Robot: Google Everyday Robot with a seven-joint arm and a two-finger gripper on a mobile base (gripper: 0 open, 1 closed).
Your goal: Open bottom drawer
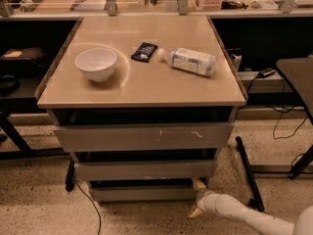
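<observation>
Cabinet w/ three grey drawer fronts is seen under a tan table top (142, 93). The bottom drawer (142, 194) is the lowest and narrowest front, just above the speckled floor (44, 214), beneath the mid front (144, 170) and the wide scratched top front (142, 137).

The gripper (196, 198) is located at the bottom drawer's right end, low, at approx. front height. Its fingers (198, 184) are spread apart: one is seen above the front's top edge, the other below it. Contact w/ the front cannot be told. The white arm (244, 218) enters from the lower right corner.

On the top are noted: a white bowl (96, 64) at left, a dark packet (145, 51) at centre, and a plastic bottle (190, 60) lying on its side at right.
</observation>
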